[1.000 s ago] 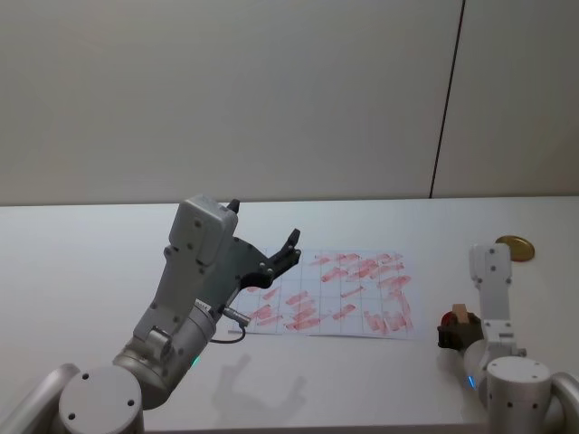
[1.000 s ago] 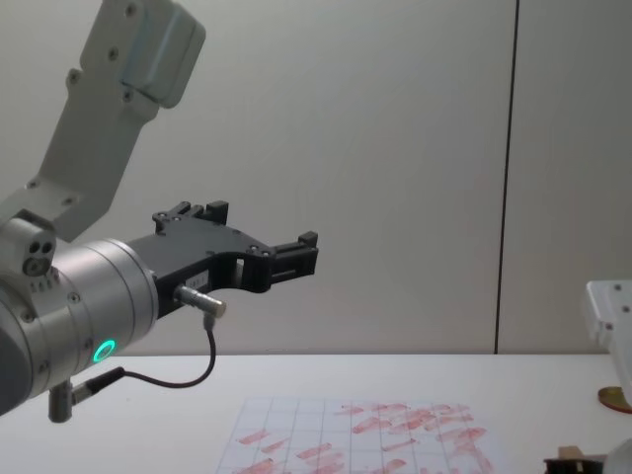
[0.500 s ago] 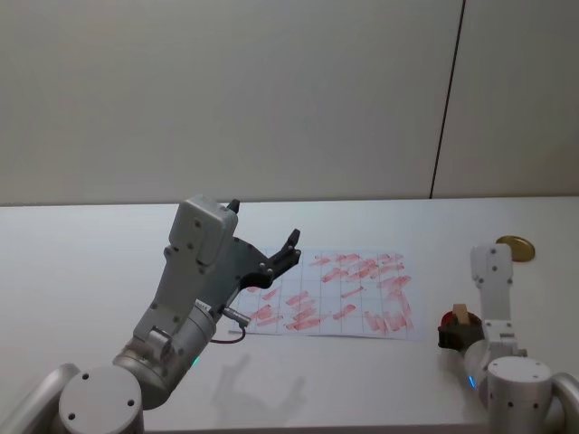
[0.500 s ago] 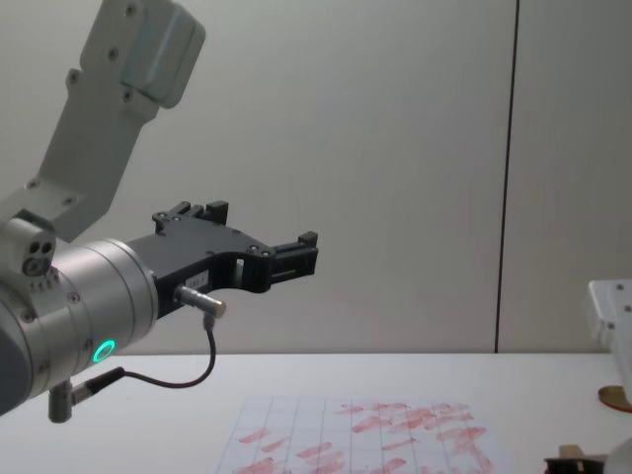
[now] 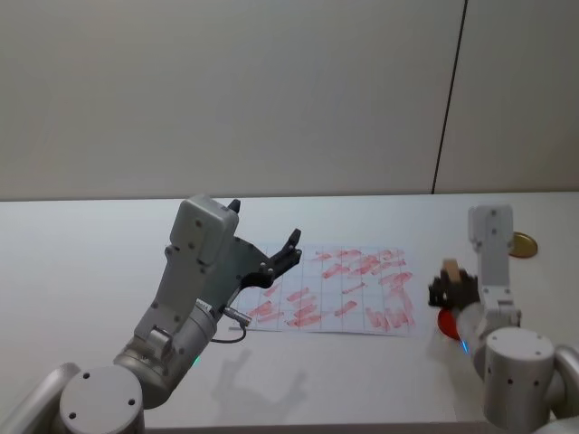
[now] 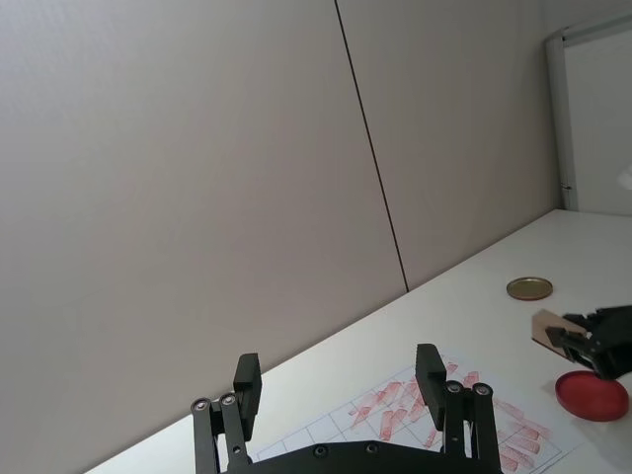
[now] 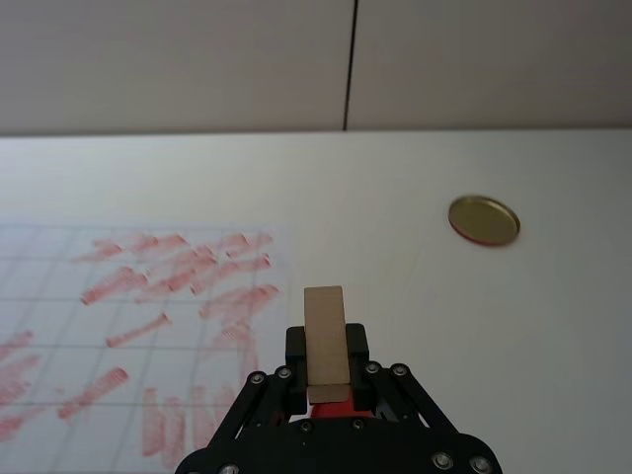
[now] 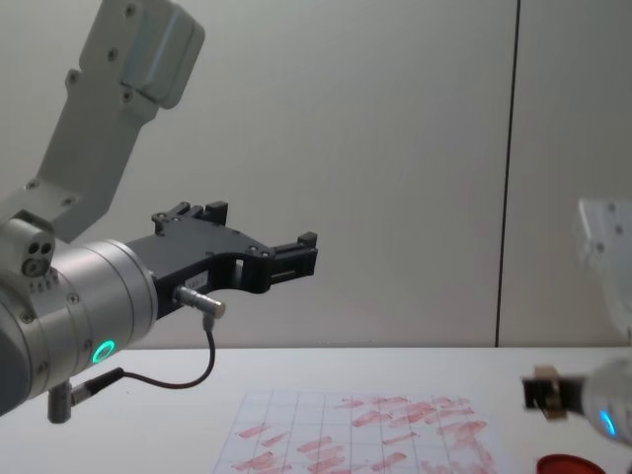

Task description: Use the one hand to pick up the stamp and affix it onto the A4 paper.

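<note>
Carrying: stamp [image 7: 325, 343] clamped upright between the fingers of the right claw [image 7: 326, 357], tan block poking above the fingertips.
Stamp position: lifted clear of the bench [image 5: 90, 262], just beside the right edge of the A4 paper [image 5: 335, 289], not yet over it.
Changed since a second ago: then low at the red ink pad [image 5: 446, 321]; now raised and shifted toward the sheet, pad left uncovered below.
Meaning for the task: pickup and probably inking done; carrying across and pressing down left to do.
Stamp face: hidden beneath the claw, so ink coverage impossible to confirm.
Paper: flat, gridded, crowded with red marks; emptier cells toward its left.
Left claw [image 6: 338, 367]: fingers wide apart, holding nothing, raised over the bench near the paper's left edge.
Gold lid [image 5: 522, 244]: well apart, far right of the bench.
</note>
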Robot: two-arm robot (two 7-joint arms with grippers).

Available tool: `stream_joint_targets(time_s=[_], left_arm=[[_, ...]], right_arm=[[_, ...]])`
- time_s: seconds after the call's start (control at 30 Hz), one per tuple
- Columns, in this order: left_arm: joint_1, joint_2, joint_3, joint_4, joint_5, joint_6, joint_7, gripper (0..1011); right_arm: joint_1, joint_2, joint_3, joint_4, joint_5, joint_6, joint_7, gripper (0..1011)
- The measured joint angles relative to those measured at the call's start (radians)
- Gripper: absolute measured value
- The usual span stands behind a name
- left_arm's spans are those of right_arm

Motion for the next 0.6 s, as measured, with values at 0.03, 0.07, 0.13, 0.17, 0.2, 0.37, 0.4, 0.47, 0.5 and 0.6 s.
stream_joint_targets(time_s=[0.03, 0.07, 0.13, 0.17, 0.2, 0.37, 0.4, 0.47, 0.5, 0.6], left_arm=[[0.0, 0.0, 0.0, 0.0, 0.0, 0.0, 0.0, 993], [0.0, 0.0, 0.0, 0.0, 0.0, 0.0, 0.0, 993], [0.0, 0.0, 0.0, 0.0, 0.0, 0.0, 0.0, 993], [0.0, 0.0, 0.0, 0.0, 0.0, 0.0, 0.0, 993], [0.0, 0.0, 0.0, 0.0, 0.0, 0.0, 0.0, 993], [0.0, 0.0, 0.0, 0.0, 0.0, 0.0, 0.0, 993], [0.0, 0.0, 0.0, 0.0, 0.0, 0.0, 0.0, 993], [0.0, 0.0, 0.0, 0.0, 0.0, 0.0, 0.0, 993], [0.0, 0.0, 0.0, 0.0, 0.0, 0.0, 0.0, 993], [0.0, 0.0, 0.0, 0.0, 0.0, 0.0, 0.0, 993]], right_arm=[[0.0, -0.001, -0.002, -0.011, -0.001, -0.001, 0.002, 217], [0.0, -0.004, -0.006, -0.025, -0.003, -0.002, 0.007, 217], [0.0, -0.007, -0.01, -0.038, -0.005, -0.002, 0.012, 217], [0.0, -0.011, -0.014, -0.052, -0.006, -0.002, 0.019, 216], [0.0, -0.011, -0.014, -0.052, -0.006, -0.002, 0.019, 216], [0.001, -0.023, -0.03, -0.08, -0.011, 0.007, 0.046, 217], [0.001, -0.026, -0.033, -0.084, -0.013, 0.011, 0.053, 217], [0.002, -0.03, -0.038, -0.087, -0.015, 0.016, 0.062, 217], [0.002, -0.033, -0.043, -0.087, -0.017, 0.022, 0.072, 217], [0.002, -0.038, -0.05, -0.087, -0.02, 0.03, 0.084, 218]])
